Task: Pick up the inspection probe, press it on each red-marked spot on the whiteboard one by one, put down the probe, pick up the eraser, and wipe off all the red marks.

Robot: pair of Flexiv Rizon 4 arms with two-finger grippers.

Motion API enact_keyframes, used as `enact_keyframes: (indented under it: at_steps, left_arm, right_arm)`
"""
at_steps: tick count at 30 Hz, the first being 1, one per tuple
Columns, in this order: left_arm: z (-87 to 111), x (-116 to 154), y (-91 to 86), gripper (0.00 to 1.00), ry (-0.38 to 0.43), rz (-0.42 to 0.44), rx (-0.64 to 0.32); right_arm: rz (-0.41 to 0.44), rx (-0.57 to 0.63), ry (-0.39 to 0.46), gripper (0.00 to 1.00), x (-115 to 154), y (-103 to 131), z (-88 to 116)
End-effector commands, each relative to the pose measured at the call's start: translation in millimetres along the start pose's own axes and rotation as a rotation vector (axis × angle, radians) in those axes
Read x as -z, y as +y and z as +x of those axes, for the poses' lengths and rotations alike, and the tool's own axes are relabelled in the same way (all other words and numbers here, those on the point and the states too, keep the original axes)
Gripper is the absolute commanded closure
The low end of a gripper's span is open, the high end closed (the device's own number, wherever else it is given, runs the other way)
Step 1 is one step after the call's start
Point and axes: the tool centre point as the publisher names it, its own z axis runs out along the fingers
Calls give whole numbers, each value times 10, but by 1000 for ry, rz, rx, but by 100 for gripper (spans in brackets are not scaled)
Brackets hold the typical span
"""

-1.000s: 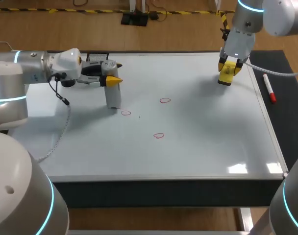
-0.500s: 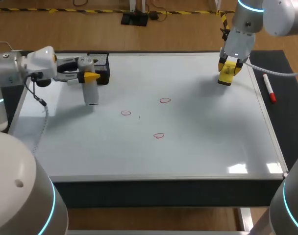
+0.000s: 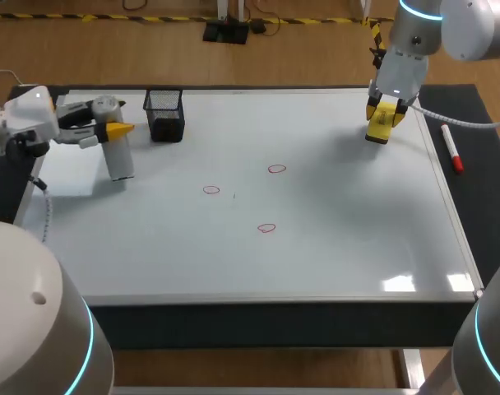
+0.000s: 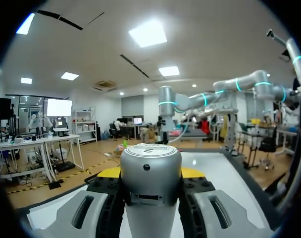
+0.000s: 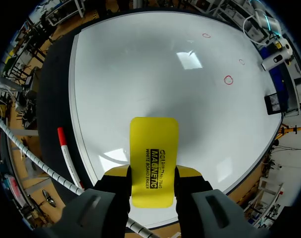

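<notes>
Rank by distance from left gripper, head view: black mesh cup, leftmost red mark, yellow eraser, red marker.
1. Black mesh cup, beside the left gripper.
2. Leftmost red mark, mid-board.
3. Yellow eraser, in the right gripper.
4. Red marker, right of the board.

Basket [image 3: 167, 115] left, marker [image 3: 452, 153] right (off the whiteboard [image 3: 332, 255])

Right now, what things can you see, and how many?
whiteboard: one, white, covering the table top
red marks: three, red, small rings near the whiteboard's middle
probe: one, silver-grey, held upright at the whiteboard's left side
eraser: one, yellow, held at the whiteboard's far right corner
mesh cup: one, black, far left of the whiteboard
marker: one, red and white, on the dark mat right of the whiteboard
left gripper: one, yellow-tipped, shut on the probe
right gripper: one, yellow-tipped, shut on the eraser
</notes>
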Motion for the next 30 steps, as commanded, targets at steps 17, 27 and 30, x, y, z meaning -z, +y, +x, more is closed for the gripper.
enact_keyframes:
  at_steps: [17,27,30]
  left_arm:
    - [-54,329,-64,100,-108,8,-1]
    - [-54,329,-64,100,-108,8,-1]
    - [-54,329,-64,100,-108,8,-1]
  right_arm:
    - [1,2,4,100,9,-5,2]
    - [16,39,28,100,28,162,-142]
    - [21,71,25,100,56,270,-249]
